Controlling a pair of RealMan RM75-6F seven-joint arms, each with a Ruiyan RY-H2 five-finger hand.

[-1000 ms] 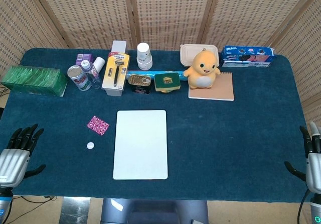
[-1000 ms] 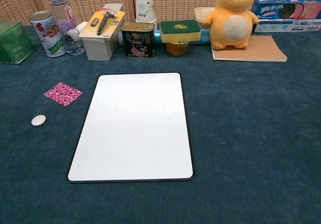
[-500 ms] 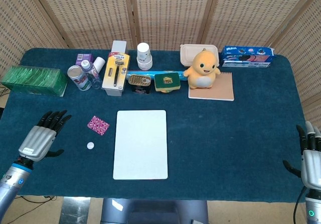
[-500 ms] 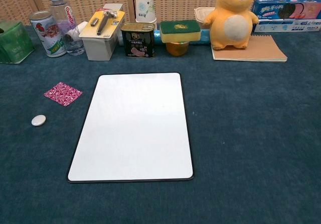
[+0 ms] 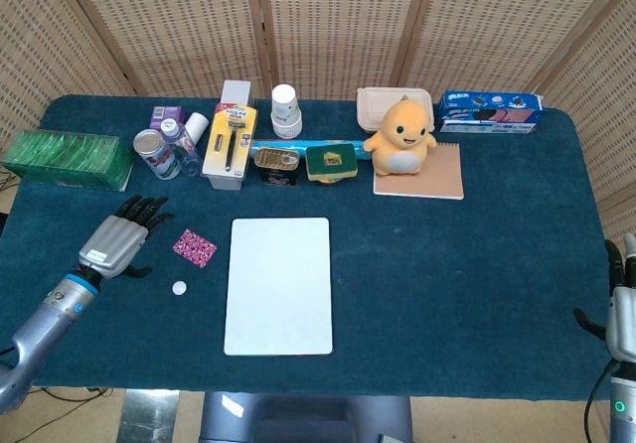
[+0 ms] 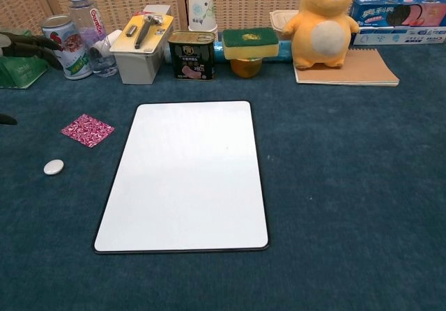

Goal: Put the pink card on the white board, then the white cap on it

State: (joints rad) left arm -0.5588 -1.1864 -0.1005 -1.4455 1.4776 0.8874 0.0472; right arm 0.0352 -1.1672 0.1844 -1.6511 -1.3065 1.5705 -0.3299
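The left hand (image 5: 121,241) hovers with fingers spread and nothing in them, just left of the pink card (image 5: 194,247). The white cap (image 5: 179,287) lies a little nearer, both left of the white board (image 5: 278,284) on the surface (image 5: 477,264). The right hand (image 5: 622,316) waits at the far edge, fingers apart. No label reads clearly.

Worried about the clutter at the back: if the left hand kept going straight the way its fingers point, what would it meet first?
Probably the can and bottle. The left hand points up and right, passing left of the pink card; height is unclear.
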